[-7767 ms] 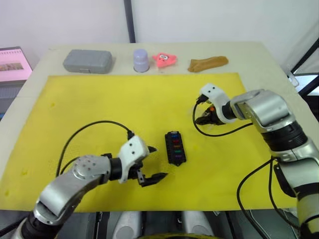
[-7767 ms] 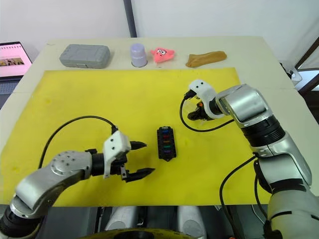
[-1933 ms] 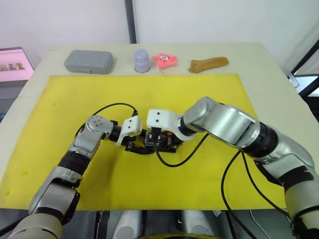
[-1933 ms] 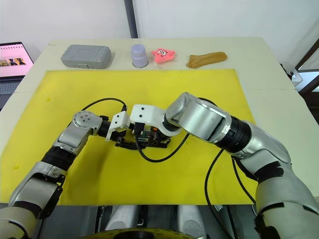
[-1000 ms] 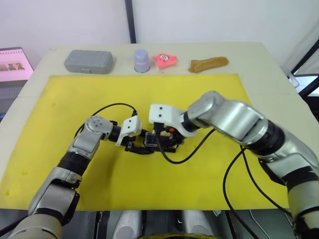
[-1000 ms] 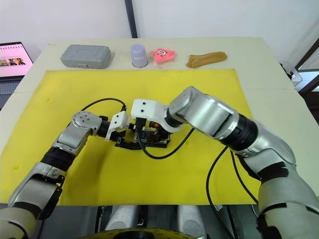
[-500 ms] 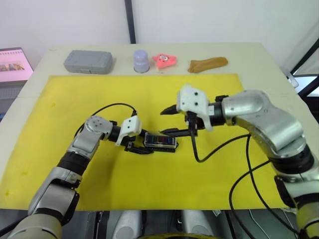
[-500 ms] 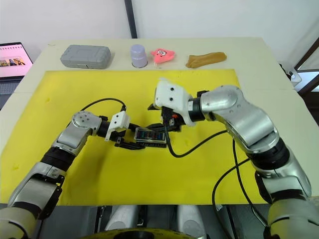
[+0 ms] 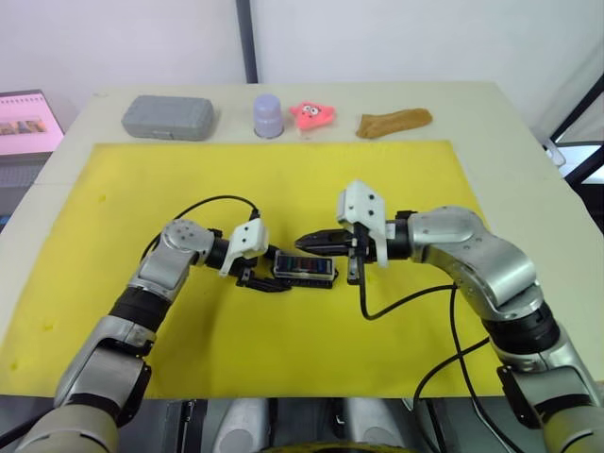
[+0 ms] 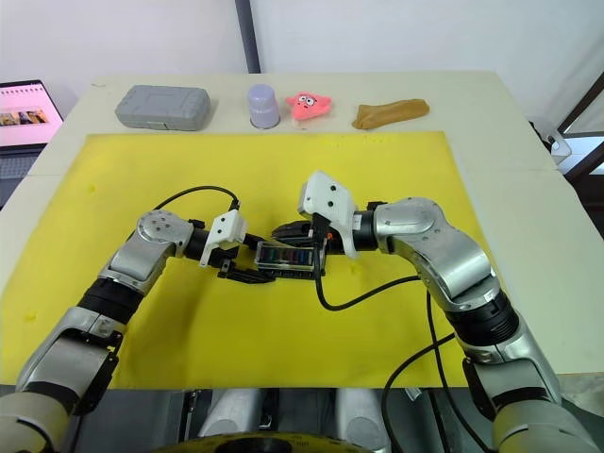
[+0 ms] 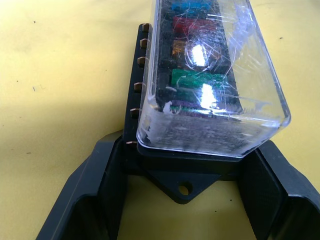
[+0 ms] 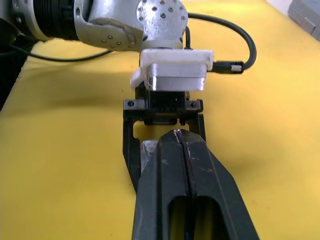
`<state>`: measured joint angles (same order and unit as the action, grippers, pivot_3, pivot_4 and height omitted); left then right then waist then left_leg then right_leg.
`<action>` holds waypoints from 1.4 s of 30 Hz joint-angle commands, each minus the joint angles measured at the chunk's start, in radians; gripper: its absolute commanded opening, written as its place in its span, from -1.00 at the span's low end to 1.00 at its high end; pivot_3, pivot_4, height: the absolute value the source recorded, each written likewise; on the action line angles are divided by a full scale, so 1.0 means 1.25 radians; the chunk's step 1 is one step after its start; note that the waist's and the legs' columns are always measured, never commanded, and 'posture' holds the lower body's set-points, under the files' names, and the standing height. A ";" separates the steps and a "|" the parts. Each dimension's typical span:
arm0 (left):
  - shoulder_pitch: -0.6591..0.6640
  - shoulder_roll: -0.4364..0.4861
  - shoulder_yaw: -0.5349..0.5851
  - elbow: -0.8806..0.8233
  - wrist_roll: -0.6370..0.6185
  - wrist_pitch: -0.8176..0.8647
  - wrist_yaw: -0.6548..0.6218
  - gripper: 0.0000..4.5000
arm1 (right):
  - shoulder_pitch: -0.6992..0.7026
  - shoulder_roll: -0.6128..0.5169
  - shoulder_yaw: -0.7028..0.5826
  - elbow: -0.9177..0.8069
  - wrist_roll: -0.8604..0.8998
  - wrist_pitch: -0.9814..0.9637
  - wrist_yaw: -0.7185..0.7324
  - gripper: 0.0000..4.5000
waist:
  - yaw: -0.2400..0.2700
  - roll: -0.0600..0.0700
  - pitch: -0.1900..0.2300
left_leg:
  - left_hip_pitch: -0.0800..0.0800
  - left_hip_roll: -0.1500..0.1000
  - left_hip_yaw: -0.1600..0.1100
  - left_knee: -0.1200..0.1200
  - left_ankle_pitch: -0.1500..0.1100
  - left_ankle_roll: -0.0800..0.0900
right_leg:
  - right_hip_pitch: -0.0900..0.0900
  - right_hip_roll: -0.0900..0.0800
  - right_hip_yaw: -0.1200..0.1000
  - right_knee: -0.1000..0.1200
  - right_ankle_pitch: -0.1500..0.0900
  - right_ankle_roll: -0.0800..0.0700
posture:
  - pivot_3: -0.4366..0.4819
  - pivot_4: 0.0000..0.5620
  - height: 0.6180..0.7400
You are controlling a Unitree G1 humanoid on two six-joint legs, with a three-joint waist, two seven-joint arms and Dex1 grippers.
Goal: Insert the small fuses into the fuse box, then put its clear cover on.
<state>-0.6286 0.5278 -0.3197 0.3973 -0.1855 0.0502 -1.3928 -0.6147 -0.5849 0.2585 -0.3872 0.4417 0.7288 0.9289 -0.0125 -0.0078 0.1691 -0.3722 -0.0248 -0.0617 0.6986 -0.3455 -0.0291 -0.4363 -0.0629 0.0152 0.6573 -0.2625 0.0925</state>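
Observation:
The black fuse box (image 9: 304,269) lies on the yellow mat (image 9: 283,189), near its middle. The clear cover (image 11: 215,65) sits on top of it. Through the cover I see the small fuses (image 11: 195,77), among them green, red, amber and teal ones. My left gripper (image 9: 267,274) is shut on the box's left end, one finger (image 11: 100,190) against each side of the black base. My right gripper (image 9: 307,242) is shut, its fingers (image 12: 179,150) pressed together and lying just over the cover's top, pointing at the left gripper.
Along the table's far edge stand a grey case (image 9: 167,116), a lavender cup (image 9: 268,114), a pink toy (image 9: 311,113) and a brown piece (image 9: 394,121). A laptop (image 9: 28,123) sits beyond the table's left side. Cables loop from both wrists over the mat.
My right gripper brought the cover onto the box, drew back to the right open, and has now shut and come in over the cover. The left gripper has held the box still.

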 commanded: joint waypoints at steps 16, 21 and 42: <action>0.020 0.008 0.009 -0.001 0.035 0.023 0.028 0.12 | 0.059 -0.037 0.167 0.163 -0.176 -0.063 0.030 -0.99 | -0.002 0.001 -0.006 | 0.014 0.001 0.000 -0.003 -0.003 0.005 | 0.014 0.002 0.000 -0.004 0.000 0.000 | -0.05 -0.47 1.00; 0.027 0.016 0.012 -0.011 0.039 0.043 0.040 0.12 | 0.031 0.000 0.071 0.111 -0.102 -0.065 0.022 -0.99 | -0.001 0.001 -0.006 | 0.013 0.001 0.000 -0.003 -0.003 0.005 | 0.013 0.001 0.000 -0.004 0.000 0.000 | -0.05 -0.47 1.00; 0.050 0.107 0.042 -0.071 0.043 0.108 0.064 1.00 | 0.050 -0.176 -0.086 -0.001 -0.028 -0.035 0.087 -0.23 | -0.003 0.001 -0.005 | 0.010 0.002 0.001 -0.004 -0.003 0.005 | 0.009 0.001 0.001 -0.004 0.000 0.000 | -0.05 -0.47 1.00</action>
<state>-0.5651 0.6093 -0.2928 0.2821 -0.1751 0.1530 -1.3250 -0.5535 -0.7795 0.1955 -0.3585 0.3963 0.7085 1.0201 -0.0168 -0.0062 0.1623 -0.3596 -0.0226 -0.0606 0.6942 -0.3491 -0.0227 -0.4251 -0.0613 0.0162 0.6521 -0.2628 0.0924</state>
